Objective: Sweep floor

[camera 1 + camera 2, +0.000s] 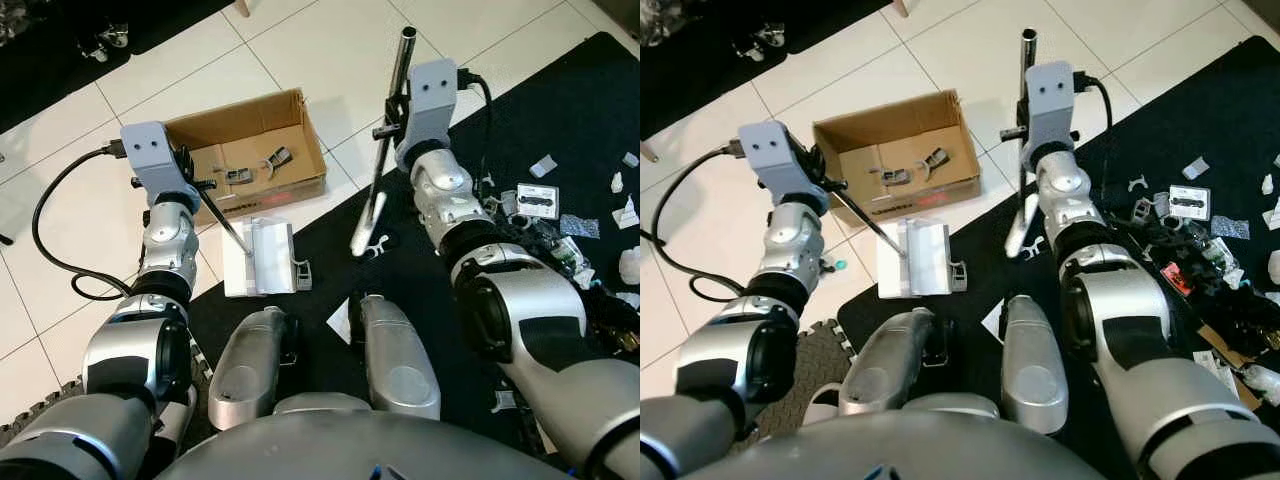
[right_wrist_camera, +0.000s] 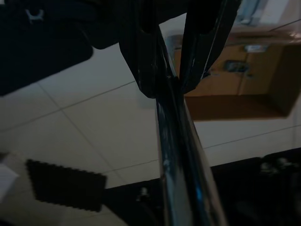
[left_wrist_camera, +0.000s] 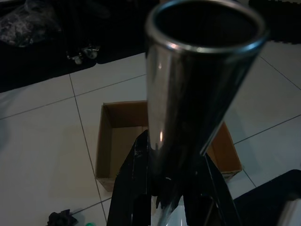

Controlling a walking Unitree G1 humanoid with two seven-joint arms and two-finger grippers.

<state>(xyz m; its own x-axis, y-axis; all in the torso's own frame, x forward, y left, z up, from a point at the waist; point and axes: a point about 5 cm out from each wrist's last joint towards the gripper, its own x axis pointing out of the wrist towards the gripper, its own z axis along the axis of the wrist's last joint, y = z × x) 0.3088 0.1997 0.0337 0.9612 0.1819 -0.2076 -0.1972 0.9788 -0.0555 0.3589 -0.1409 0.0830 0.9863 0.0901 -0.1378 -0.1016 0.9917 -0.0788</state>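
The left pincer [image 1: 188, 172] is clamped on the thin handle [image 1: 225, 215] of a white dustpan [image 1: 262, 256]. The handle slopes down from the pincer to the pan, which sits partly on the tiled floor [image 1: 330, 50] and partly on the black mat [image 1: 560, 110], just in front of the box [image 1: 250, 150]. In the left wrist view the black fingers [image 3: 131, 188] close on either side of a shiny tube end [image 3: 197, 84], with the box on the floor beyond.

The right pincer [image 1: 393, 118] grips a metal broom pole [image 1: 385, 140] near its upper end. The pole stands almost upright, tilted slightly – its top end over the tiles, its white lower end [image 1: 366, 228] down on the mat, beside a small white clip [image 1: 377, 247]. The right wrist view confirms the hold: two black fingers [image 2: 141, 61] pinch the pole [image 2: 178, 155] between them.

The cardboard box is open-topped and rests on the tiles. It holds a few small grey parts [image 1: 240, 175].

Loose debris [image 1: 560, 215] – white scraps, small plastic pieces and a flat card – lies scattered on the mat to the right of the right arm, well apart from the dustpan. A black cable [image 1: 50, 240] loops over the tiles beside the left arm.
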